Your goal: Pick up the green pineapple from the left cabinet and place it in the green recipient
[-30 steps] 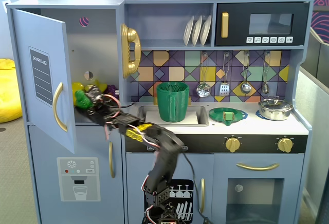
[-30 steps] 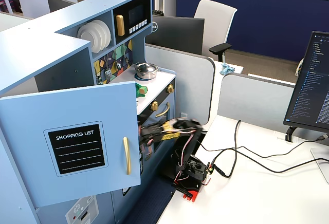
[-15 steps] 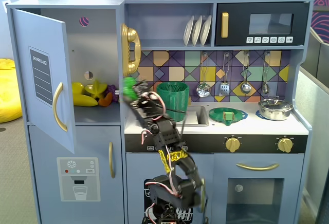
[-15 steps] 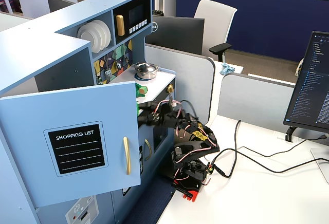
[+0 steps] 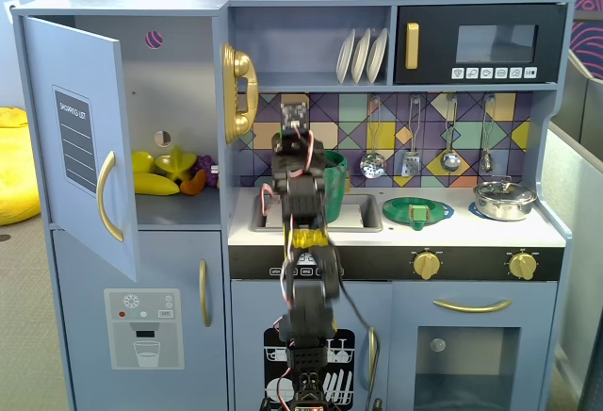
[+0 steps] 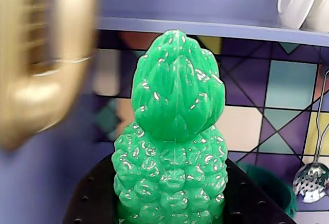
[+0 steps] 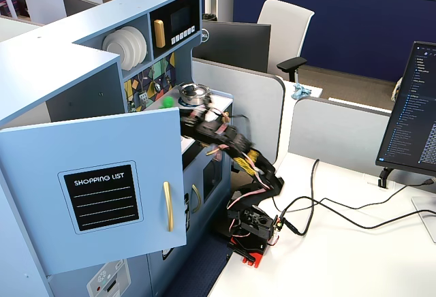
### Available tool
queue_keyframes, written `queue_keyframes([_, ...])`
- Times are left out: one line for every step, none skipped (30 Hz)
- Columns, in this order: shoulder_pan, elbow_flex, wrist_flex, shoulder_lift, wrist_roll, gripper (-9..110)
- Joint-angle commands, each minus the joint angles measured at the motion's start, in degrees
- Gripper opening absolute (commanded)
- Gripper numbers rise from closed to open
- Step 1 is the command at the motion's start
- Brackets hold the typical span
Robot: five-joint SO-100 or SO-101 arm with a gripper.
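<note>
Pineapple (image 6: 172,147) sits gripped in the tool (image 6: 172,208), whose fingers stay mostly cut off below.

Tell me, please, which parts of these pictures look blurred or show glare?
In the wrist view, the gold telephone at left is blurred, while the green pineapple is sharp with small white glints. In both fixed views the scene is evenly lit; the microwave window shows a faint reflection.

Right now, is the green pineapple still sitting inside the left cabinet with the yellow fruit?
No, the wrist view shows the green pineapple held in the gripper, in front of the tiled backsplash, outside the cabinet.
</note>
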Motion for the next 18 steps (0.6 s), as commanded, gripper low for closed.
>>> queue_keyframes([2.1, -12.0, -4.4, -12.6, 0.2, 0])
queue_keyframes([2.6, -14.2, -4.7, -15.6, 0.2, 0])
queue_keyframes([3.1, -16.4, -4.5, -18.3, 0.3, 0])
queue_keyframes([3.5, -18.4, -4.5, -20.9, 0.1, 0])
queue_keyframes([4.1, -20.4, -4.7, -23.4, 0.0, 0])
queue_keyframes([4.7, -22.6, -4.9, -25.8, 0.1, 0])
queue_keyframes([5.3, -24.3, -5.5, -27.9, 0.2, 0])
queue_keyframes([5.8, -26.0, -6.2, -29.9, 0.3, 0])
queue_keyframes([6.2, -28.1, -5.7, -31.6, 0.1, 0])
queue_keyframes([6.4, -29.7, -5.3, -33.0, -0.1, 0])
queue_keyframes([6.6, -30.5, -5.4, -34.1, -0.4, 0])
queue_keyframes([6.9, -30.8, -6.0, -34.8, -0.4, 1])
queue_keyframes([7.4, -30.8, -6.2, -35.2, 1.3, 8])
queue_keyframes([7.7, -30.8, -5.9, -35.3, 1.9, 19])
queue_keyframes([8.2, -30.8, -4.5, -35.3, 0.3, 30])
queue_keyframes([8.6, -30.8, -2.3, -35.2, -2.3, 34])
queue_keyframes([9.0, -30.4, -0.7, -35.0, -5.3, 34])
queue_keyframes([9.1, -29.7, -1.0, -34.6, -4.3, 35])
